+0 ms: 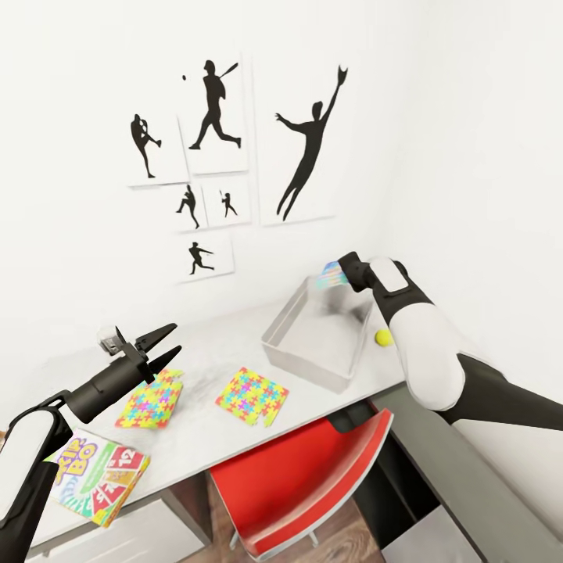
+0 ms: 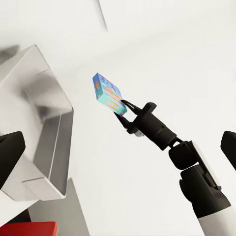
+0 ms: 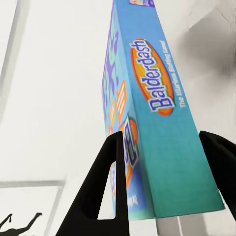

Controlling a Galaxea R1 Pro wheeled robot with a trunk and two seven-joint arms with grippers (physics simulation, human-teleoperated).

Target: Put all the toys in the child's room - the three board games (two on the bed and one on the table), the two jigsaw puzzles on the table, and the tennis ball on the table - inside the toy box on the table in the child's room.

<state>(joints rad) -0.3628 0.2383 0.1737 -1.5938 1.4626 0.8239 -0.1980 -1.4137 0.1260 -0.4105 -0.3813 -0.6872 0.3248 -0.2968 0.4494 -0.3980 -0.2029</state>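
red chair [image 1: 313, 477] tucked under the desk

The blue box [image 3: 147, 113] carried the name "Balderdash" in an orange oval on its edge, with smaller, partly legible words beside it. On the table [image 1: 211, 360], the yellow-green box [image 1: 98, 477] read "Skip-Bo" and "12".

From my right wrist camera I see the right gripper [image 3: 164, 189] clamped on a blue board game [image 3: 147, 113], one black finger [image 3: 105, 196] at lower centre-left of the frame and the other at the lower right edge. The box stands on end, running from the bottom up past the top edge. Its narrow side faces me and reads "Balderdash" in an orange oval. White wall [image 3: 49, 98] lies behind, and a black silhouette print [image 3: 19, 222] sits in the lower left corner.
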